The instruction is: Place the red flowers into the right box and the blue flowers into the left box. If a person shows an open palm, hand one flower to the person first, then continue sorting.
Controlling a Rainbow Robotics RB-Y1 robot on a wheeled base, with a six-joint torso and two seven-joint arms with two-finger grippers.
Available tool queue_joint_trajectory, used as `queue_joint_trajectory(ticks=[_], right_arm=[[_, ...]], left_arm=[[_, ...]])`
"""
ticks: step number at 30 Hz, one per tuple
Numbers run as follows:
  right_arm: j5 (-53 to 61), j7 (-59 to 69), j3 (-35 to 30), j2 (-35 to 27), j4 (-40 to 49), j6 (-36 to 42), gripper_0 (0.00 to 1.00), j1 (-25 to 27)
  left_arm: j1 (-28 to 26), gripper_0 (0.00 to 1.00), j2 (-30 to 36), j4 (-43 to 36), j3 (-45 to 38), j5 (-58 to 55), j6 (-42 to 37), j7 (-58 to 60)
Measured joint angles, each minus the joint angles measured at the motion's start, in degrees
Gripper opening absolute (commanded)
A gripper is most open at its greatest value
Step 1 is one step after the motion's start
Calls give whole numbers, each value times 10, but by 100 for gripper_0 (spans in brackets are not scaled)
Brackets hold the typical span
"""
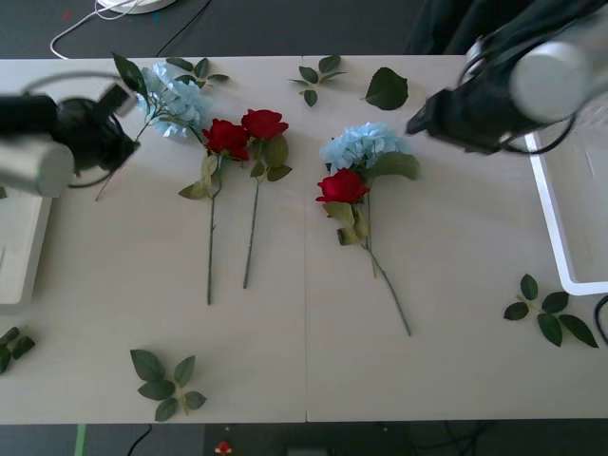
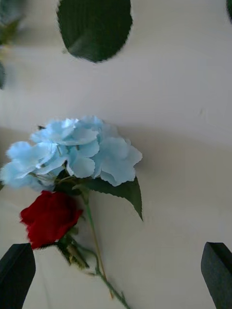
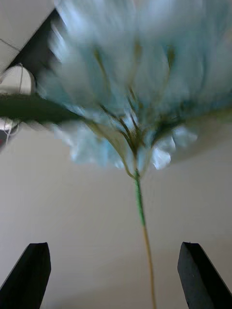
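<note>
On the pale bench (image 1: 427, 361) we find two blue flowers and three red flowers lying flat. One blue flower (image 1: 176, 98) lies at the far left, its stem running toward the left claw (image 1: 119, 138), which sits low beside it; in the left wrist view that claw (image 3: 116, 275) stands wide, the thin stem passing between its black fingers (image 3: 29, 275) untouched. Two red flowers (image 1: 226, 136) (image 1: 264, 123) lie side by side just right of it, stems pointing toward us. Near the middle, the second blue flower (image 1: 361, 144) touches a third red flower (image 1: 341, 185). The right claw (image 2: 116, 275) hovers above this pair, fingers spread wide and holding nothing. We note the right box (image 1: 549, 223) at the right edge and the left box (image 1: 28, 256) at the left edge. Loose leaves (image 1: 386, 88) are scattered about.
</note>
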State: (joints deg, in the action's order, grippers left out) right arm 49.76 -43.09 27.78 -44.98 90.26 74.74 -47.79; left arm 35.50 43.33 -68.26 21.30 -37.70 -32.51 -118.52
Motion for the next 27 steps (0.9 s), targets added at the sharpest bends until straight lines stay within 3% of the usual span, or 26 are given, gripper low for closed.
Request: queue_joint_trajectory(ticks=[10, 17, 27], right_arm=[[-136, 130, 100, 90, -9, -2, 100, -3], [-207, 131, 136, 161, -107, -34, 100, -29], [-275, 131, 144, 210, -228, -94, 100, -41]], left_arm=[[57, 75, -50, 152, 60, 0, 53, 0], [102, 75, -96, 235, 72, -2, 100, 0], [114, 75, -114, 254, 76, -2, 111, 0]])
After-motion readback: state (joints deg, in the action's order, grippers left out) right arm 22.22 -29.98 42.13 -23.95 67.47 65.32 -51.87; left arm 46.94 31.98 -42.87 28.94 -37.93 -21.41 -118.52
